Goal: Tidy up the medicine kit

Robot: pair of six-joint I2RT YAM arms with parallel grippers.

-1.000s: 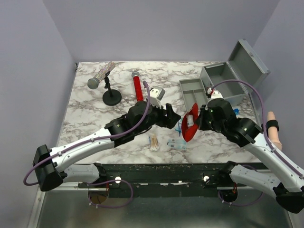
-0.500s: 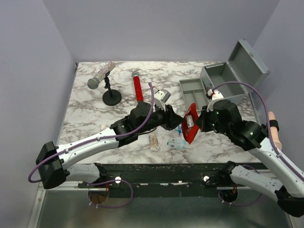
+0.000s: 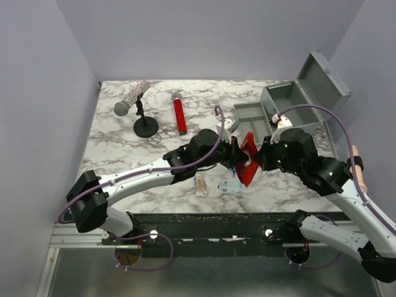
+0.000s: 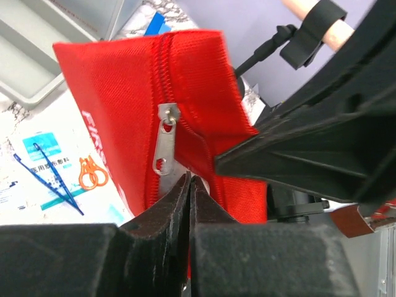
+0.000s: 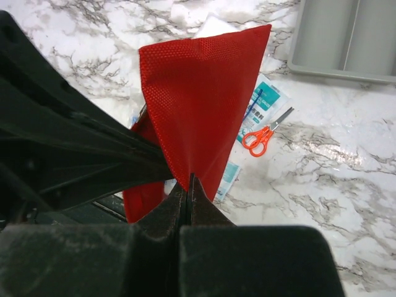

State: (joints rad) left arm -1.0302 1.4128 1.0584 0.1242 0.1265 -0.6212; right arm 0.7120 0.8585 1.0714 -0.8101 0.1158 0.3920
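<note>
The medicine kit (image 3: 291,96) stands open at the back right, lid (image 3: 325,77) up, with its grey divided tray (image 3: 253,117) on the table beside it. A flat red pouch (image 3: 248,176) hangs on edge over the table's front middle. My right gripper (image 5: 189,179) is shut on one upper corner of the pouch (image 5: 204,99). My left gripper (image 4: 189,179) has its jaws together right beside the lower end of the silver zipper pull (image 4: 164,139); the pull itself lies free of them. In the top view the left gripper (image 3: 234,152) and right gripper (image 3: 256,162) face each other across the pouch.
Under the pouch lie packets (image 3: 231,187), orange scissors (image 5: 263,135) and blue tweezers (image 4: 52,179). Cotton swabs (image 3: 200,184) lie near the front. A red tube (image 3: 179,116) and a microphone on a stand (image 3: 132,99) stand at the back left. A skin-coloured dummy hand (image 3: 356,167) is at the right edge.
My left arm reached right up to the pouch and its jaws closed from wide open. The right gripper kept its hold and tipped the pouch more upright.
</note>
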